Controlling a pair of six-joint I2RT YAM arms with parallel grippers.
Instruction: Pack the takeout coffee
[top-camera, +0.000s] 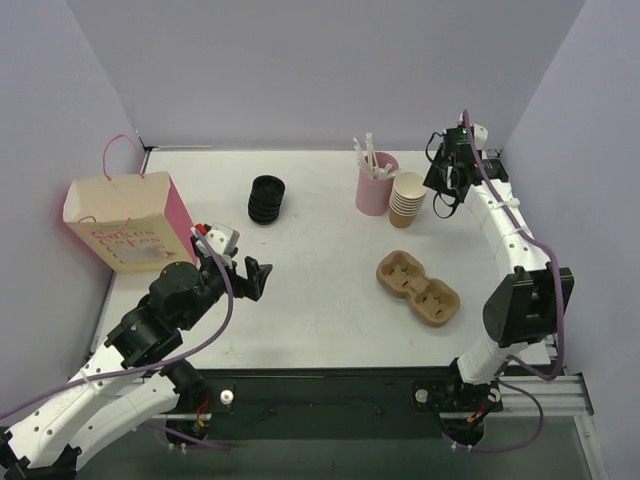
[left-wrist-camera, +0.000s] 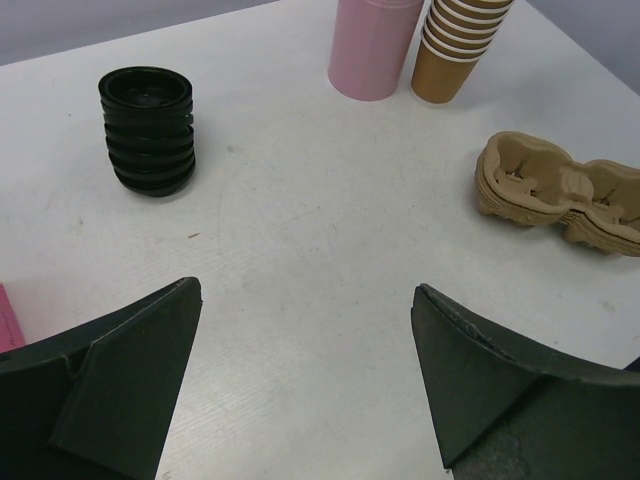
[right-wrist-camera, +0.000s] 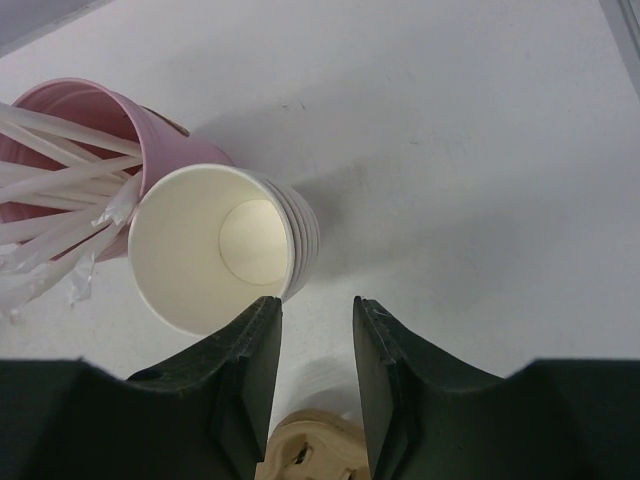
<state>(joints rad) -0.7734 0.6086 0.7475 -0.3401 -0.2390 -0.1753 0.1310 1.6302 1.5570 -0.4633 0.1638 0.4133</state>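
the left gripper (left-wrist-camera: 305, 292) hovers over the table (top-camera: 320, 280), fingers spread wide and holding nothing, the stack of black lids (left-wrist-camera: 148, 130) ahead of it. the right gripper (right-wrist-camera: 315, 302) hangs just beside the rim of the stack of lidless cups (right-wrist-camera: 215, 250), which stands just beside the pink cup (right-wrist-camera: 150, 130) of straws; its fingers stand narrow, a small gap between them with nothing in it. the takeout coffee shows in no view

pink cup (left-wrist-camera: 372, 45) and cup stack (left-wrist-camera: 455, 55) tops cropped, carrier (left-wrist-camera: 560, 190) clipped right
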